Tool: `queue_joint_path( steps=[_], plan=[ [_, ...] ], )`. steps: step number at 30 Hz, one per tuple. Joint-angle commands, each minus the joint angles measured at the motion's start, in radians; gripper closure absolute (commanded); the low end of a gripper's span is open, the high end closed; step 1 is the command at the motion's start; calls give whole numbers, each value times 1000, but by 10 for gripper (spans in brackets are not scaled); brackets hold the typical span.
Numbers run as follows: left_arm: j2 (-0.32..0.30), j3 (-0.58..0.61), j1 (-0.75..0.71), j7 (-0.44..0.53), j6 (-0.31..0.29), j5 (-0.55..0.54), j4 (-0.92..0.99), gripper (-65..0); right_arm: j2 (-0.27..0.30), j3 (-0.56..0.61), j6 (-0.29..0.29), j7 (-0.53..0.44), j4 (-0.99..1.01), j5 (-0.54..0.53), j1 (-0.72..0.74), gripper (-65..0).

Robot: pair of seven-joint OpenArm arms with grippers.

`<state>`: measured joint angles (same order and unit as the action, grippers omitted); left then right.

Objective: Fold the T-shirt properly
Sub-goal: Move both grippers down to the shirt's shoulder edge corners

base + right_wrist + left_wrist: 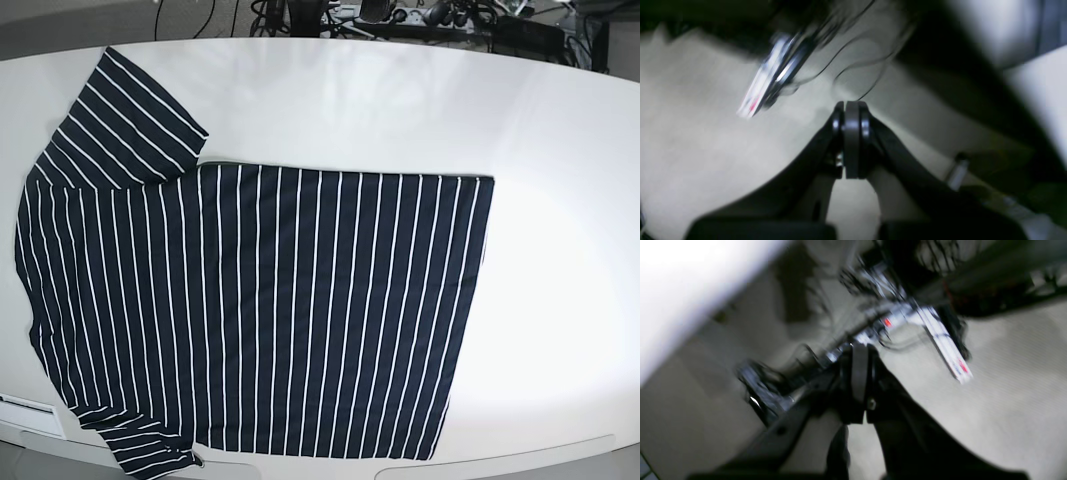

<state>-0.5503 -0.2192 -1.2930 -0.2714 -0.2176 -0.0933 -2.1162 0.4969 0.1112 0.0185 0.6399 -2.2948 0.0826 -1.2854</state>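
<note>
- T-shirt [250,310] lay flat on the white table [560,250], bare tabletop to its right.
- Left gripper [858,373] and right gripper [851,140] were clenched, grasping nothing.

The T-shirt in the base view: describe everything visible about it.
The dark navy-black cloth T-shirt with thin white stripes lies spread flat and unfolded on the white table, collar end toward the view's left, hem toward the right. One short sleeve points to the far edge; the other reaches the near edge. Nothing but the table touches it.
</note>
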Motion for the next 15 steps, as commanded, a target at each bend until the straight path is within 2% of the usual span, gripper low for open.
queue_joint_path(
  steps=[1,5,9,12,15],
  plan=[
    [-4,-14,-16,0,-8,0,-35,0,0,-21,-2,1,-28,0,-24,0],
    [-4,-56,-16,-3,-40,0,-107,0,-1,-74,-1,1,-61,-7,-24,0],
    [-4,-95,-16,1,-41,0,-174,0,-1,-107,0,-3,-61,-6,-24,0],
    [-5,-113,-16,5,-40,23,-209,0,-1,-136,0,-47,-61,5,-24,0],
    [-37,-114,-16,16,-42,37,-217,0,0,-167,-39,-95,-61,16,-24,0]
  ],
)
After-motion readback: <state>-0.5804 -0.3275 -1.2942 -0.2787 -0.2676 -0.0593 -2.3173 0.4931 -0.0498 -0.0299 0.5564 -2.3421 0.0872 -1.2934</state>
